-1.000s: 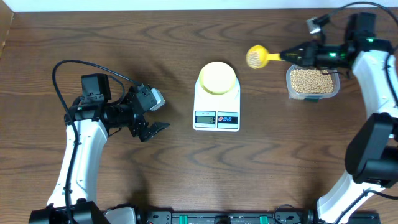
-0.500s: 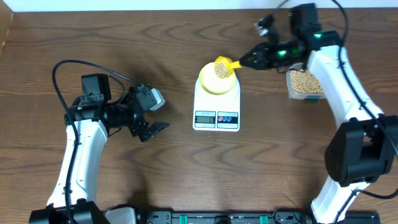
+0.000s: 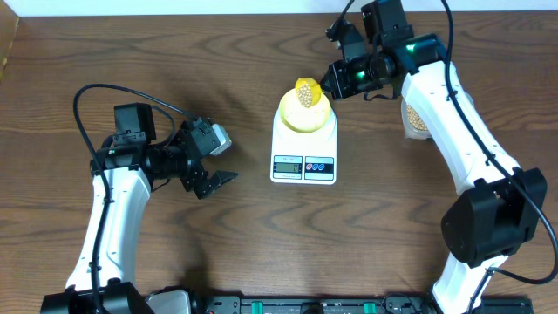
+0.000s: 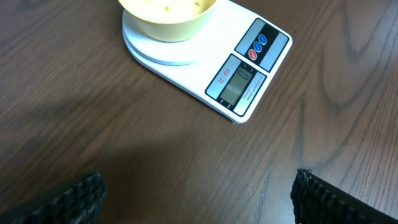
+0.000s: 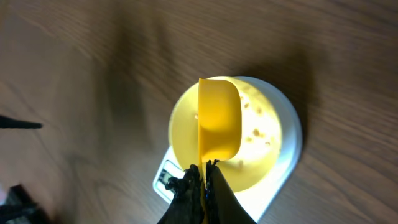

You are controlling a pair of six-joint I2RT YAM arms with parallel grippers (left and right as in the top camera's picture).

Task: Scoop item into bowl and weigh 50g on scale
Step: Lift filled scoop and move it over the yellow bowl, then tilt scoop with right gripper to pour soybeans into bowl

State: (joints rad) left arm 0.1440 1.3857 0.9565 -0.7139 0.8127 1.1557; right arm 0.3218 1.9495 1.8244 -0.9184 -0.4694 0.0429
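The white scale (image 3: 303, 153) stands mid-table with the pale yellow-green bowl (image 3: 315, 118) on its platform. My right gripper (image 3: 327, 87) is shut on the handle of a bright yellow scoop (image 3: 305, 91), tipped on its side over the bowl with beans (image 3: 304, 95) in it. In the right wrist view the scoop (image 5: 219, 118) is turned sideways above the bowl (image 5: 261, 134), and a few beans (image 5: 256, 132) lie inside. My left gripper (image 3: 215, 168) is open and empty on the left; its wrist view shows the scale (image 4: 239, 71) and bowl (image 4: 168, 15).
A clear tub of beans (image 3: 412, 116) stands right of the scale, mostly hidden under my right arm. A black cable (image 3: 87, 113) loops over the left arm.
My right gripper carried the scoop from beside the tub leftwards over the bowl and rolled it onto its side. The left arm has not moved.
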